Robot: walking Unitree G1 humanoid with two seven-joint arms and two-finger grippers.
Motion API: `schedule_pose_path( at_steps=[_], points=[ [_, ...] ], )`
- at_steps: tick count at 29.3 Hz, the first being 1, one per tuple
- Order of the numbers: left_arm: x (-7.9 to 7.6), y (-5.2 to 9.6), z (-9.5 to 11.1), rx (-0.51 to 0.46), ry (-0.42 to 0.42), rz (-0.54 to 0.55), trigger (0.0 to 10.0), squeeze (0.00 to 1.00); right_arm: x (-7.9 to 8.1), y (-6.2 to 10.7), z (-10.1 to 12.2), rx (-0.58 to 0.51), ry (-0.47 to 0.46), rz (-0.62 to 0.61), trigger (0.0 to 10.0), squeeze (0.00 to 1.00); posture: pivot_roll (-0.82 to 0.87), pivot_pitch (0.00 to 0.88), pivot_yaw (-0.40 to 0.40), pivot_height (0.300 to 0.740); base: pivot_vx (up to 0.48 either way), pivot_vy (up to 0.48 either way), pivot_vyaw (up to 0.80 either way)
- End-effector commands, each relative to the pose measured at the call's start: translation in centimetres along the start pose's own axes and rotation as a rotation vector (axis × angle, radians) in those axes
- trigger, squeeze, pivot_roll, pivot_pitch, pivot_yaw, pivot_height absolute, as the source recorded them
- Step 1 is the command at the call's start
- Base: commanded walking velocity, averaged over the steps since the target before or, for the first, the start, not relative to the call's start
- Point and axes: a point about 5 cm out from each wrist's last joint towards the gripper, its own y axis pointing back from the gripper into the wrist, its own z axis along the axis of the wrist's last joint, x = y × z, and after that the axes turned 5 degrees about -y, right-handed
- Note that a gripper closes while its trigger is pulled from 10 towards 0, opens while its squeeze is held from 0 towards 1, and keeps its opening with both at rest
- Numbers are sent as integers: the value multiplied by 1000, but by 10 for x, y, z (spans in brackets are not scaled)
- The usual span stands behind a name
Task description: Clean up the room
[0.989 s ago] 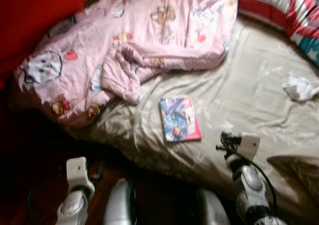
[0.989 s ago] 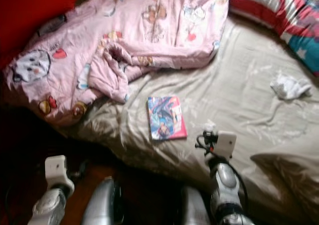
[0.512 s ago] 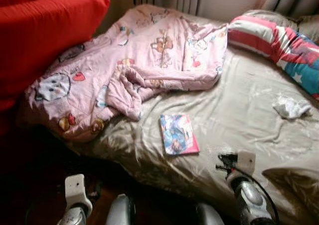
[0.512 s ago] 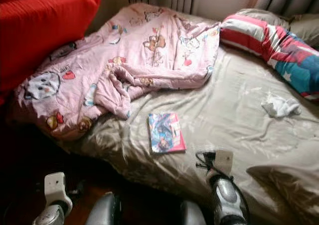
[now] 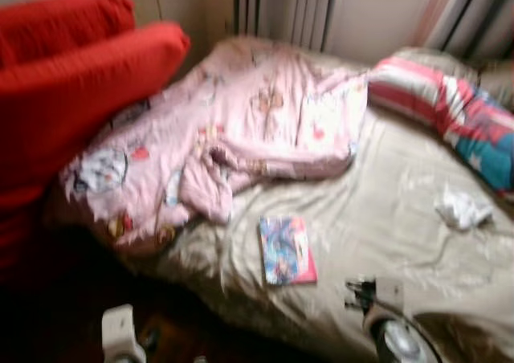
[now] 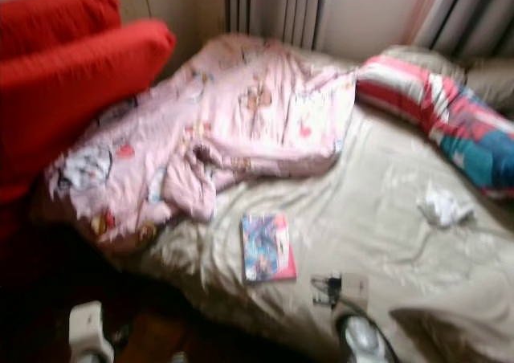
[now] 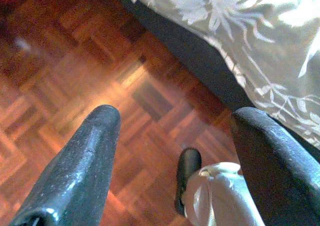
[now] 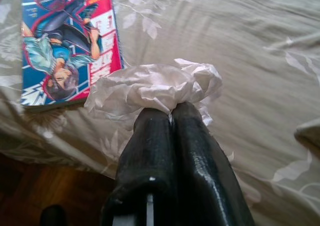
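- Red cushions (image 5: 72, 98) are lying stacked at the left of the bed.
- A striped pillow (image 5: 450, 114) is lying at the bed's far right.
- A curtain (image 5: 281, 14) is hanging against the wall behind the bed.
- Parquet floor (image 7: 75, 71) is showing beside the bed's edge.

Pink cartoon-print blanket (image 5: 241, 130), red cushion (image 5: 72, 98)

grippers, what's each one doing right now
left pincer: open, empty, above the wooden floor
right pincer: shut on a crumpled tissue
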Motion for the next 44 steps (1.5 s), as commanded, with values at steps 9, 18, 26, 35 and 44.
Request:
schedule_pose_path(
  at_steps=[9,18,26,35,44],
  points=[
    [14,7,-23,102,-1,27,10000,0,-13,12,-35,140,-51,-89,10000,0,126,11,-42,740,0,0,0],
    [24,11,-31,155,-15,18,10000,0,-9,13,-40,155,-38,-76,10000,0,108,14,-25,740,0,187,0],
    [31,10,-28,153,-10,23,10000,0,-9,15,-45,178,-33,-75,10000,0,131,12,-24,740,0,341,0],
    [34,9,-26,155,-4,24,10000,0,-15,18,-51,207,-23,-80,10000,0,137,0,-26,740,0,339,0],
    [33,9,-25,158,-8,17,10000,0,-24,22,-56,231,-13,-87,10000,0,139,0,-25,740,0,389,0]
  ],
)
